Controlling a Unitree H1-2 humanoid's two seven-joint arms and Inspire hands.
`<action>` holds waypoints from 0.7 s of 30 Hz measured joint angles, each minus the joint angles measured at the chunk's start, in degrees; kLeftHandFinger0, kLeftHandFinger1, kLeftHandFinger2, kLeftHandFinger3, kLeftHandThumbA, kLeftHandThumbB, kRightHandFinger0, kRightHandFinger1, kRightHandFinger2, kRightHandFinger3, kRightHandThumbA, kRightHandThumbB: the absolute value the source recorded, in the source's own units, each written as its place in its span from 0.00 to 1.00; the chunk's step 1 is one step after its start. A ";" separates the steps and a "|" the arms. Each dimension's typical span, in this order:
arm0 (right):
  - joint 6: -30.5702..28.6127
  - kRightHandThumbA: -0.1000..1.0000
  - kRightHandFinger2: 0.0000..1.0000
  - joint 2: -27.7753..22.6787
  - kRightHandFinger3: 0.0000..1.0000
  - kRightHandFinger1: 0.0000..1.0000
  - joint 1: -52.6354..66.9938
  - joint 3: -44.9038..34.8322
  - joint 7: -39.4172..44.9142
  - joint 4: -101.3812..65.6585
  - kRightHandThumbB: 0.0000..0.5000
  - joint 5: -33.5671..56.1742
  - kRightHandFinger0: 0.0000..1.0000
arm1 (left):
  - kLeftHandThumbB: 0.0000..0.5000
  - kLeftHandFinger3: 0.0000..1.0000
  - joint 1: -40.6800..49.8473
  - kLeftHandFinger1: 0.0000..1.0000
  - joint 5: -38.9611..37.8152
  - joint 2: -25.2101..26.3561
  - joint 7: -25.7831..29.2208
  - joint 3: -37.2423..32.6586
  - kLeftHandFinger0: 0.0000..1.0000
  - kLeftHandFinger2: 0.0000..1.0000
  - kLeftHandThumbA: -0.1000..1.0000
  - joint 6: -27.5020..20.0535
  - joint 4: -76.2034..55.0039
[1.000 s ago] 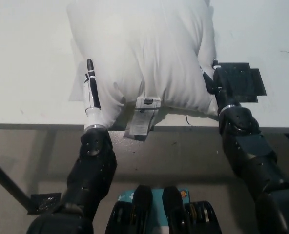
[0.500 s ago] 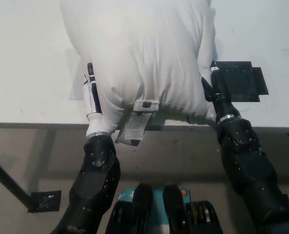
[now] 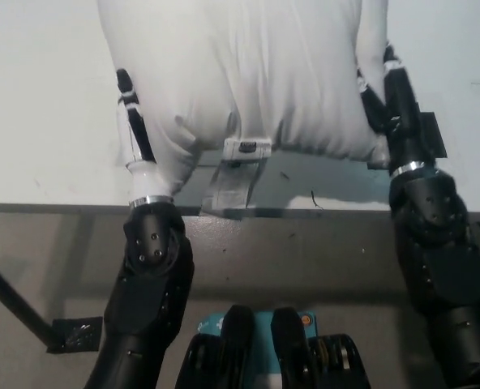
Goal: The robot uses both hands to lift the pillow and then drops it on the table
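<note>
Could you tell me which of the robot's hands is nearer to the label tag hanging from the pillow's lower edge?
Left. The left hand presses the pillow nearer the tag; the right hand grips the far side.

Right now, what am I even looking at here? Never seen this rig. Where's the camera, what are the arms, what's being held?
This is one picture from a camera on a humanoid robot's head, looking steeply down, so the arms come in from the bottom. The left hand is white and shows at picture left; the right hand is black and shows at picture right. Between them is a large white pillow, pressed from both sides, one hand against each side. It seems to be off the white table: a shadow shows under its near edge. A small tag hangs from that near edge, in the middle. A dark patch on the table peeks out behind the right hand. The grey area below the table edge is the floor. The job is to lift the pillow with both hands, then drop it on the table.
</note>
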 measured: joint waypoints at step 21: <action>9.36 1.00 1.00 -0.89 1.00 1.00 -7.01 2.03 -2.77 -31.48 0.29 -10.15 1.00 | 0.00 1.00 -11.80 1.00 2.33 -0.34 0.00 -1.86 1.00 1.00 0.96 8.30 -28.09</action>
